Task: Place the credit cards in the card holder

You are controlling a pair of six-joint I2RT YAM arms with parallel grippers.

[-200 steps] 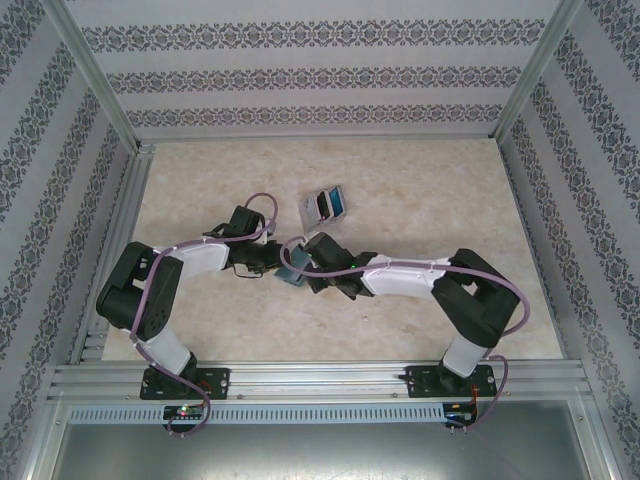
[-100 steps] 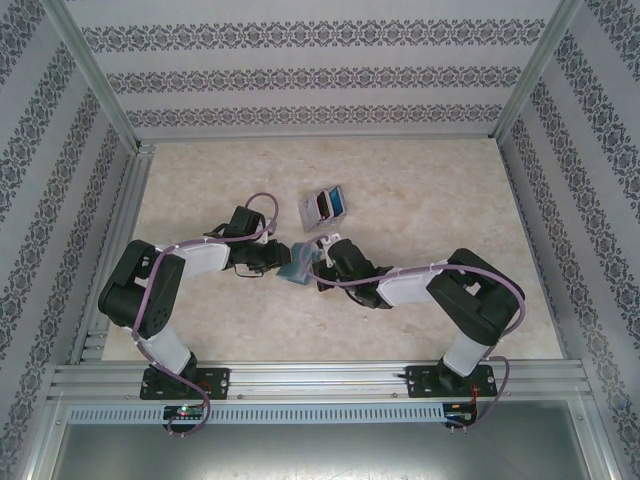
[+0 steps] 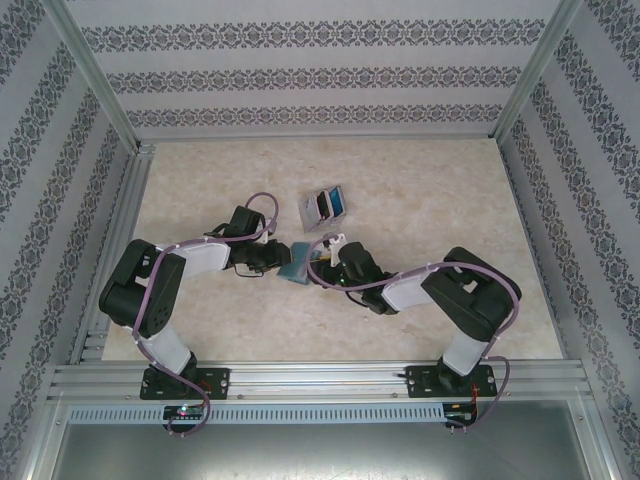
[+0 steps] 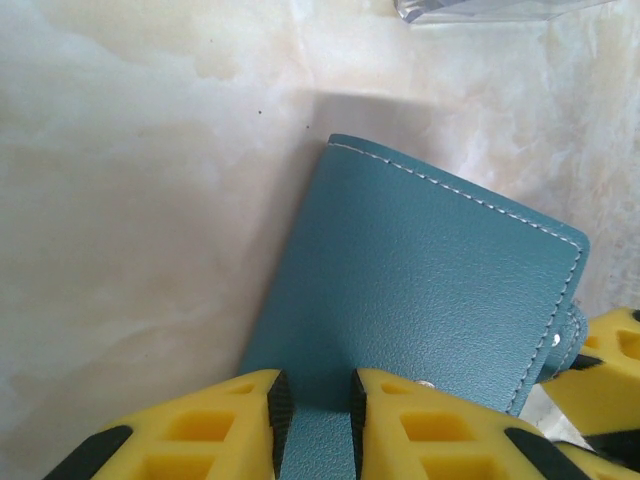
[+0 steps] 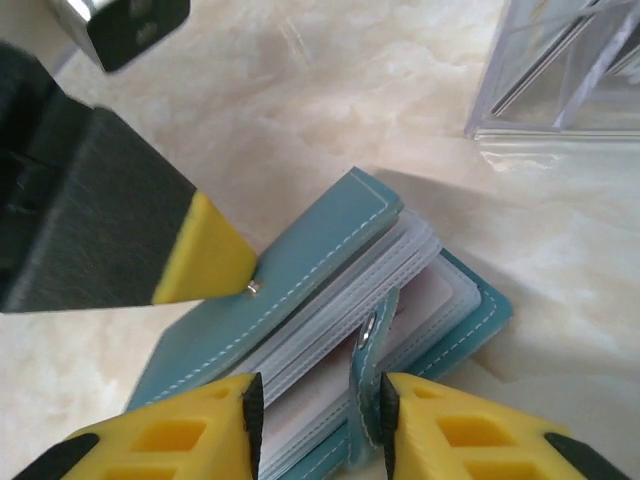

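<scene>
The teal card holder [image 3: 297, 267] lies between my two grippers with its top cover [image 5: 300, 270] lifted off the clear inner sleeves [image 5: 345, 300]. My left gripper [image 4: 315, 420] has its jaws a little apart, tips resting on the cover [image 4: 430, 290] beside the snap stud. My right gripper [image 5: 320, 430] is open around the snap strap [image 5: 372, 370], which leans on the right-hand pad while the other pad stands clear. Credit cards, one dark [image 3: 321, 206] and one blue [image 3: 337, 203], stand in the clear slotted stand [image 3: 310, 212] just beyond.
The stand's clear base [image 5: 560, 70] is close behind the holder on the pale marble tabletop [image 3: 430, 190]. Patterned walls and metal rails [image 3: 120, 250] enclose the table. The left gripper's finger [image 5: 200, 260] reaches in from the upper left of the right wrist view.
My right gripper has stayed at the holder and opened from shut. The left arm has stayed where it was.
</scene>
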